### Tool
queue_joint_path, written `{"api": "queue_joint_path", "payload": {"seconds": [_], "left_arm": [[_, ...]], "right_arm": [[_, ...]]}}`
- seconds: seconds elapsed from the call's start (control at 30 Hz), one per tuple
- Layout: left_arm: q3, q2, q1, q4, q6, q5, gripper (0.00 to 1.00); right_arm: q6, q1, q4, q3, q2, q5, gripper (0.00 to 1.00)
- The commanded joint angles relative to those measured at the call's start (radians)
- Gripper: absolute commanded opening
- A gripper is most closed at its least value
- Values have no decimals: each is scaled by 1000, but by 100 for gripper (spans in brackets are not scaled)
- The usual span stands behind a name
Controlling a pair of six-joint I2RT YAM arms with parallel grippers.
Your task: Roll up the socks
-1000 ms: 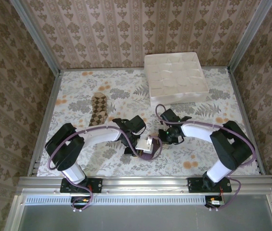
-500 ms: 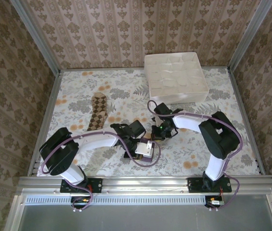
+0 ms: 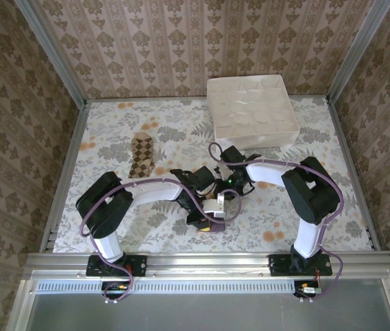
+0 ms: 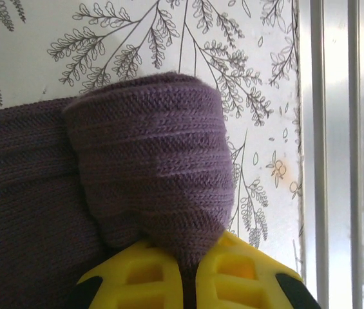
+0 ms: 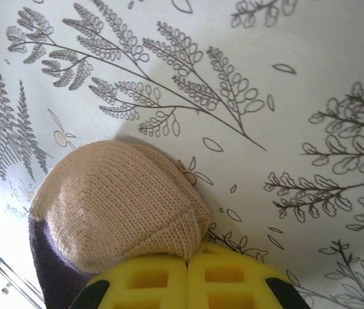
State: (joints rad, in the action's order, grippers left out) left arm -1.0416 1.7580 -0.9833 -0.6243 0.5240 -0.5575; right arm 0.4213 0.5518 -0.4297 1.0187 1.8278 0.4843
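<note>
Table (image 3: 112, 127) with a flowered cloth, seen from above. At the left, the brown checked sock (image 3: 141, 157) lies flat, its front end right at the left arm. In the middle, the left gripper (image 4: 185, 273) has its jaws narrowed on a folded bulge of the purple sock (image 4: 149, 167). Just to its right, the right gripper (image 5: 187, 270) pinches that sock's tan toe (image 5: 120, 199). A white box (image 3: 252, 110) sits at the back right.

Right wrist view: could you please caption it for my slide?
Right pincer shut on the tan end of the purple sock, fern-printed table cover behind.
</note>
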Motion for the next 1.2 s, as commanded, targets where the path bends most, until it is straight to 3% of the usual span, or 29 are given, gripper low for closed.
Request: {"api": "queue_joint_path", "payload": {"seconds": [0.0, 0.07, 0.13, 0.3, 0.6, 0.83, 1.0, 1.17], "left_arm": [[-4, 53, 7, 8, -101, -59, 0], [-3, 65, 21, 29, -131, -72, 0], [-3, 79, 40, 46, -155, -79, 0], [-5, 97, 69, 64, -179, -79, 0], [-8, 102, 114, 76, -206, -108, 0], [-14, 107, 114, 81, -208, -95, 0], [-20, 115, 114, 87, -199, -103, 0], [-34, 123, 114, 79, -184, -99, 0]], "right_arm": [[-51, 25, 193, -50, 0, -48, 12], [-56, 24, 212, -80, -51, -66, 28], [-52, 23, 228, -119, -113, -85, 37], [-49, 19, 232, -213, -272, -143, 45], [69, 3, 223, -382, -512, -190, 49], [190, 10, 87, -465, -709, -220, 51], [223, 106, 167, -534, -842, -243, 53], [313, 128, 268, -587, -839, -249, 55]]}}
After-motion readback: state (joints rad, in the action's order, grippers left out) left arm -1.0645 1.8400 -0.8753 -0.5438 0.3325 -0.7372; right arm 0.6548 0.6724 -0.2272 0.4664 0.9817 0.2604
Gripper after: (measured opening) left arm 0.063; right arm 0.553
